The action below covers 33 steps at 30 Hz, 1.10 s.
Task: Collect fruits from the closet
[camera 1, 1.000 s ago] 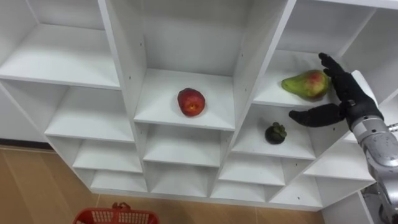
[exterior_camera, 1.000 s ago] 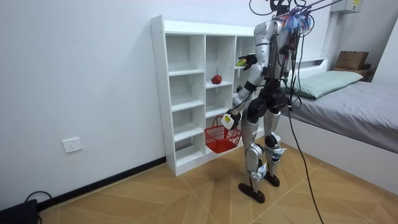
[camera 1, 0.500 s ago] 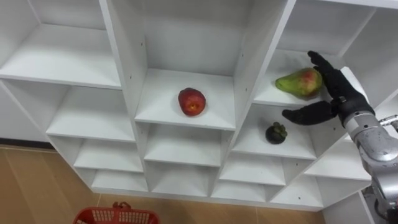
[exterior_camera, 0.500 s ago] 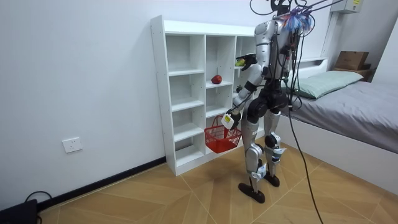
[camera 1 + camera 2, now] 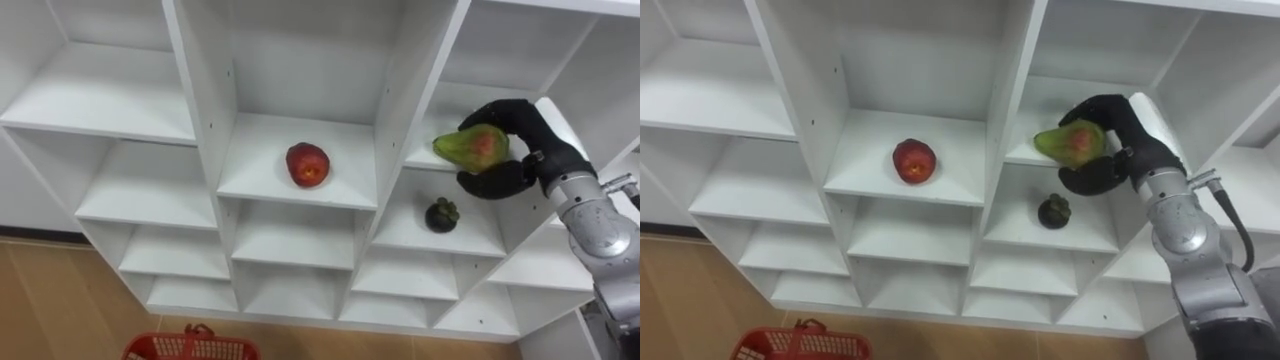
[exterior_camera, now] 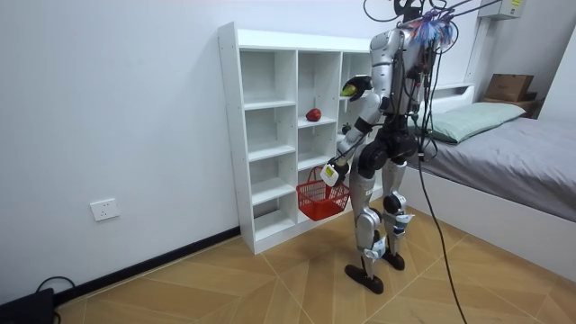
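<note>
Apple (image 5: pixel 307 164) on middle shelf (image 5: pixel 258 150), pear (image 5: pixel 470 147) rightward in right hand (image 5: pixel 537 152), dark fruit (image 5: pixel 442 214) beneath.

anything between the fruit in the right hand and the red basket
Nothing visible does. The right hand is curled round the green-red fruit at the front of the shelves. The red basket hangs from the left hand, lower and in front of them, with open air between.
</note>
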Tool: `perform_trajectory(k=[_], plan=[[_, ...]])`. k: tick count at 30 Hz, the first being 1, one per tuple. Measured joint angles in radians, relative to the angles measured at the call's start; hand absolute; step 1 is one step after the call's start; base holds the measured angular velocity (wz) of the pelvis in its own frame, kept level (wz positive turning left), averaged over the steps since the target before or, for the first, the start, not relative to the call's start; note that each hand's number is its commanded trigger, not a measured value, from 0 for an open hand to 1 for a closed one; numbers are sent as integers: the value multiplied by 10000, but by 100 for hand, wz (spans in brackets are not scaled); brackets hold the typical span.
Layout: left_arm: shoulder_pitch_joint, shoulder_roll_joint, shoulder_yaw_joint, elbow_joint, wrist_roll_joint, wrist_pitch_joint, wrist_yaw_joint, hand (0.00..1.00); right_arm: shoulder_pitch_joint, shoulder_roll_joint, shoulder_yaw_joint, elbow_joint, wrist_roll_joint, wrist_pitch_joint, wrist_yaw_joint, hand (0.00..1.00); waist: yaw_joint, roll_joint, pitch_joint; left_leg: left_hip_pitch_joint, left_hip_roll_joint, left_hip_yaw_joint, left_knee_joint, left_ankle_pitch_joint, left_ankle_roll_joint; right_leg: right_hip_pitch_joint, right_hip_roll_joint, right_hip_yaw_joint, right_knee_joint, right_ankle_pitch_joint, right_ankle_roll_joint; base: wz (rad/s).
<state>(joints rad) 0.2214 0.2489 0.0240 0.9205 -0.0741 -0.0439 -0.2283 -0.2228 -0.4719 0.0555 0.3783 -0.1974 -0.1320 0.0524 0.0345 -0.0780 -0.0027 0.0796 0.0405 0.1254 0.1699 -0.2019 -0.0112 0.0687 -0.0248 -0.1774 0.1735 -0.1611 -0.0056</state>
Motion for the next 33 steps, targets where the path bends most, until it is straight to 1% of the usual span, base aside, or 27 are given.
perform_trajectory(k=[3, 8, 11, 13, 14, 15, 20, 25, 28, 30, 33], plan=[[-15, 3, -10, -46, -2, 0, 5, 100, 0, -8, -4, -94, 78, 6, 47, 100, -28, 38, -10, 13, 0, 8, -2, 2, -2, 0, 6, 16, 0, 0, 0, 0], [-37, 3, -129, -49, -6, -1, 1, 100, -1, -33, -10, -110, 530, 26, 64, 100, -24, 23, -7, 25, 1, 26, -1, 4, -4, 6, 11, 38, 0, 1, -1, 0], [-37, 3, -152, -49, -10, -1, 1, 100, 0, -32, -10, -108, 856, 142, 165, 100, -11, 4, 8, 22, 1, 25, -2, 4, -4, 6, 13, 39, -14, 1, -1, 0], [-45, 11, -215, -47, -36, -1, 22, 100, 2, -29, 21, -90, 1167, 251, 273, 100, -11, -19, 40, 19, 0, 20, -2, 4, -4, 9, 11, 43, -25, 0, -1, 0], [-66, 30, -299, -46, -53, -8, 27, 100, 11, -27, 19, -73, 1422, 252, 341, 100, -17, -34, 96, 16, -3, 5, -1, 4, -4, 8, 9, 39, -31, 0, -1, 0], [-77, 31, -302, -32, -52, -10, 25, 100, 11, -26, 13, -73, 1707, 252, 342, 100, -37, -56, 133, 5, -4, -1, 0, 4, -4, -4, 9, 40, -40, 0, -1, 0], [-88, 36, -302, 25, -53, -16, 13, 100, 76, -31, 5, -78, 2335, 252, 402, 100, -74, -77, 142, -8, -5, 1, -18, 3, -4, -23, 15, 46, -73, 0, -1, 0], [-82, 33, -300, 26, -37, -22, -2, 100, 106, -30, -12, -121, 2369, 251, 436, 100, -85, -34, 116, -9, -4, 2, -23, 3, -4, -26, 17, 39, -74, 0, -1, 0], [-76, 20, -300, 33, -50, -38, -40, 100, 269, -6, -15, -461, 2424, 251, 466, 100, -82, 59, 52, -14, -4, 2, -27, 4, -4, -29, 12, 22, -69, 0, -1, 0], [-81, -33, -291, 40, -101, -64, -151, 100, 477, 135, -13, -1040, 2760, 228, 600, 100, -52, 167, -19, 25, -5, 22, -26, 4, -4, -27, 1, -6, -67, 0, 0, 0], [-27, -69, -285, 33, -102, -84, -219, 100, 585, 334, -110, -1345, 2717, 243, 597, 100, -92, 190, -35, 40, -4, 5, -23, 6, -5, -10, -1, -27, -61, 0, -1, 0]])
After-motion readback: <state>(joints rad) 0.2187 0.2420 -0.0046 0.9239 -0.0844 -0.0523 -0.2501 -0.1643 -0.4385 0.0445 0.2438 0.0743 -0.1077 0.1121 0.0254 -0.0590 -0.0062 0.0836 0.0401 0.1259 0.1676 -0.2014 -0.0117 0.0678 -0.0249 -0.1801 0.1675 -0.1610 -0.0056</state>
